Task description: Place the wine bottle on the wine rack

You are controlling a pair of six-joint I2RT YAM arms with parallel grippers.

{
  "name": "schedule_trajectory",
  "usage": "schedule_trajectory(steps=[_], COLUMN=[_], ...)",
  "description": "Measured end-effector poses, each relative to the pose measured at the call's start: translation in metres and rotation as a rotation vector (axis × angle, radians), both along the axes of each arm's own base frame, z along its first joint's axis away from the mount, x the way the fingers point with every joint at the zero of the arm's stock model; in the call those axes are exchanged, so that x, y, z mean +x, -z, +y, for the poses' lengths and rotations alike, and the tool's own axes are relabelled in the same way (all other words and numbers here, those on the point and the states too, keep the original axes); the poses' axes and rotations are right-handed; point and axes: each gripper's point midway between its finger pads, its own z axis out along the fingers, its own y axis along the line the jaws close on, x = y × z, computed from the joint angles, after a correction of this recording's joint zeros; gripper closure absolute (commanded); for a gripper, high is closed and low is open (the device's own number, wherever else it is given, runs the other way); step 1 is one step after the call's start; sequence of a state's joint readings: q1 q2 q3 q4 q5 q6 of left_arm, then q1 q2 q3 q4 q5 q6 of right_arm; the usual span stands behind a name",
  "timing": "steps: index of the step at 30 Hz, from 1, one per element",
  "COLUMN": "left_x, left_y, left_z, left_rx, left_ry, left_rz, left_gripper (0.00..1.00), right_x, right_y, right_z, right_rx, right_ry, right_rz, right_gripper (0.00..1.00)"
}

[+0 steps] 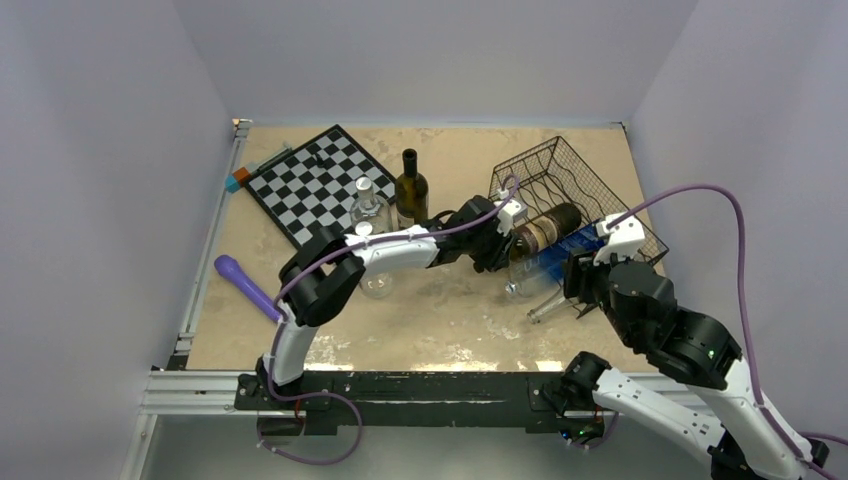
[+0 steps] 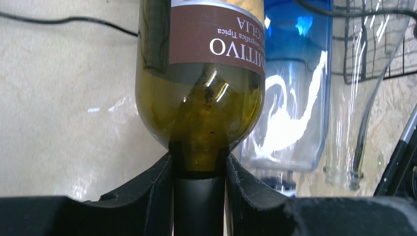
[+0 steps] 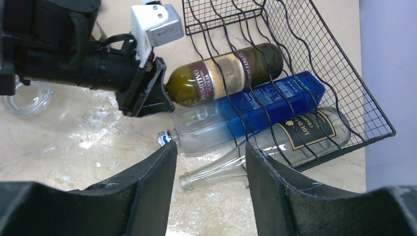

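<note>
Wine rack (image 1: 575,170) sits at the table's far right corner. Wine bottle (image 3: 221,73) lies in one wavy slot, base well in, just above a blue bottle (image 3: 275,101) and a clear bottle (image 3: 295,132). L gripper (image 2: 199,162) pinches the wine bottle's neck. R gripper (image 3: 210,162) hangs spread w/ nothing between, near the rack's front. Best move, I'd judge: check the body rests fully in the wire trough, then let go slowly and back out straight along the neck, no sideways nudge. Walls: plain pale grey-lilac. Table (image 1: 440,320): beige, mottled, glossy patches.
</note>
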State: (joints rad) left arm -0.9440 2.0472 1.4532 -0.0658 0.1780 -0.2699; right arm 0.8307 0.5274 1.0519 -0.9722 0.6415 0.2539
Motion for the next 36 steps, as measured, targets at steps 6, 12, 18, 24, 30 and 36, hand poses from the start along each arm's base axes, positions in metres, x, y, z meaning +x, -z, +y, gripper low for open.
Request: schedule_trajectory(steps=[6, 12, 18, 24, 30, 36], left_x=[0.017, 0.031, 0.036, 0.035, 0.037, 0.042], left_y=[0.003, 0.006, 0.011, 0.013, 0.012, 0.013], left_z=[-0.025, -0.047, -0.055, -0.055, -0.060, -0.062], left_rx=[-0.027, -0.050, -0.047, -0.046, -0.074, -0.086], left_ry=[-0.016, -0.032, -0.034, -0.032, -0.029, -0.037], left_rz=[-0.009, -0.015, -0.009, -0.006, -0.007, -0.017], left_gripper=[1.00, 1.00, 0.81, 0.57, 0.40, 0.30], right_x=[0.001, 0.001, 0.001, 0.000, 0.000, 0.000], right_y=[0.006, 0.012, 0.017, 0.018, 0.018, 0.019], right_z=[0.002, 0.003, 0.003, 0.002, 0.001, 0.001], right_rx=[-0.007, -0.016, -0.021, -0.016, -0.014, -0.011], right_ry=[-0.003, -0.002, 0.000, 0.003, 0.003, 0.005], right_rz=[0.011, 0.022, 0.031, 0.029, 0.029, 0.031], right_gripper=[0.43, 0.42, 0.41, 0.39, 0.37, 0.35])
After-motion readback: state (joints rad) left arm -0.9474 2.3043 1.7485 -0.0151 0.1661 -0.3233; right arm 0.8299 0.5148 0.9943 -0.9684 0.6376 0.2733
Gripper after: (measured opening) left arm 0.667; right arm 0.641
